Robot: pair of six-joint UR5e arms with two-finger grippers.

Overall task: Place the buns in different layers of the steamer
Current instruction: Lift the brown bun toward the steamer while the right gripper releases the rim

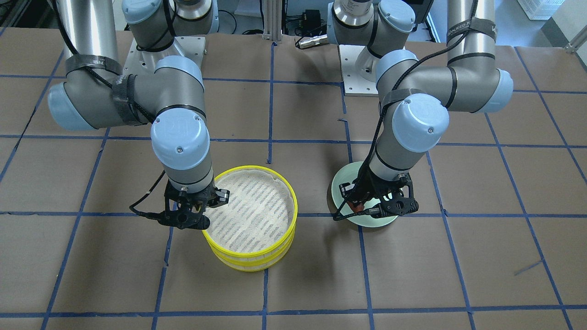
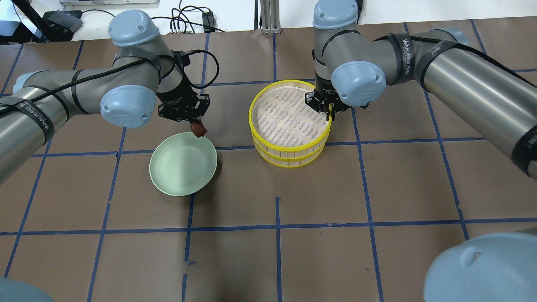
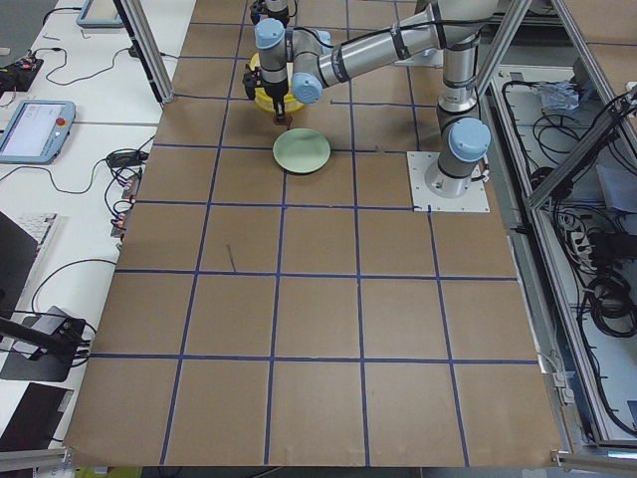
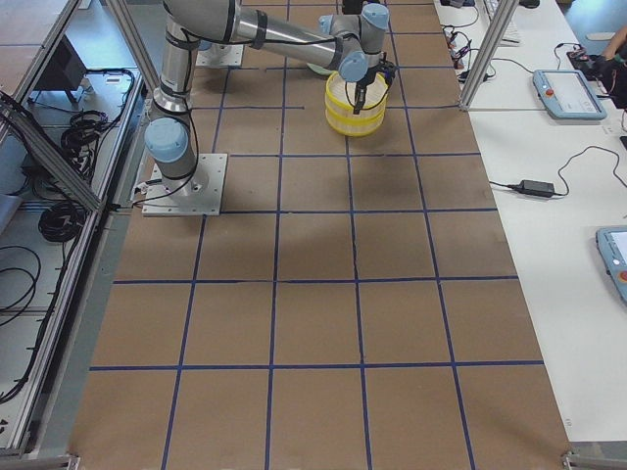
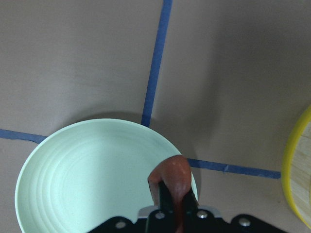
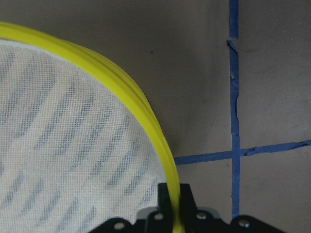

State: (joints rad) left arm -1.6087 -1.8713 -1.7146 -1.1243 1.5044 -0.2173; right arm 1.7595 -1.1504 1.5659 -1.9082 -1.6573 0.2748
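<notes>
My left gripper (image 2: 197,125) is shut on the dark reddish-brown bun (image 2: 199,128) and holds it above the far rim of the pale green plate (image 2: 176,167). The left wrist view shows the bun (image 5: 172,177) pinched between the jaws over the plate (image 5: 87,170). The two steamer layers stand stacked. The top layer (image 2: 268,90) shows bare white mesh, and the lower layer (image 2: 289,160) sits under it. My right gripper (image 2: 330,110) is shut on the top layer's yellow rim (image 6: 146,116). The white bun is hidden or out of view.
The plate holds nothing and lies on brown table paper with blue tape lines. The steamer's yellow edge (image 5: 296,165) shows to the right in the left wrist view. The arm bases (image 1: 367,68) stand at the robot's side of the table.
</notes>
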